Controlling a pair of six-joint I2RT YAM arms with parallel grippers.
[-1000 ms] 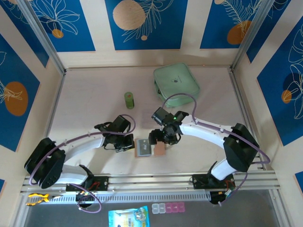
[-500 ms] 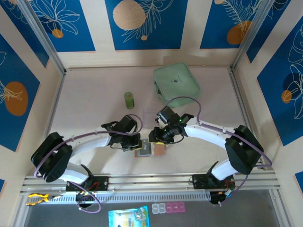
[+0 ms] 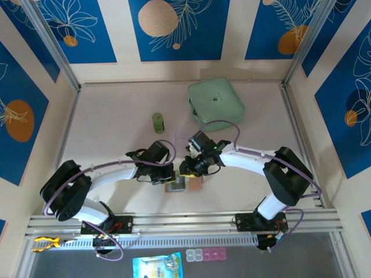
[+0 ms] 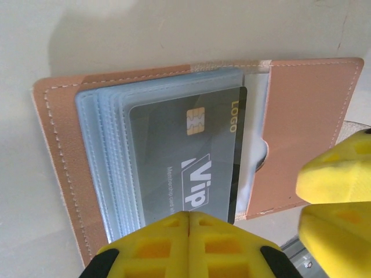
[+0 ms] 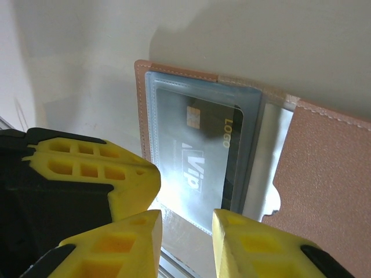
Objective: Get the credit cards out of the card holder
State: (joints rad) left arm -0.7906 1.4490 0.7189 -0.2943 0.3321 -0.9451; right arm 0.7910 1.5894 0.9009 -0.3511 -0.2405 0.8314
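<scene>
**Two grippers meet at an open card holder**

The tan card holder [image 4: 307,104] lies open on the worktop [image 4: 174,29], with a grey Vip card [image 4: 185,156] tucked in its clear sleeves [image 4: 110,174]. The left gripper [image 4: 188,223], jaws together, sits at its near edge. The right gripper [image 5: 185,231], jaws slightly apart, hovers above the holder. The likely risk is pinching sleeve and card together, which would drag the whole holder.

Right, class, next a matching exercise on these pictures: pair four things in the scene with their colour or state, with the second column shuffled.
Things:
1 card holder
2 Vip card
3 zip case
4 left claw

Descriptions:
A mint green
B shut
C grey, with a gold chip
D tan, lying open

Pairs: 1-D, 2-C, 3-A, 4-B
</scene>
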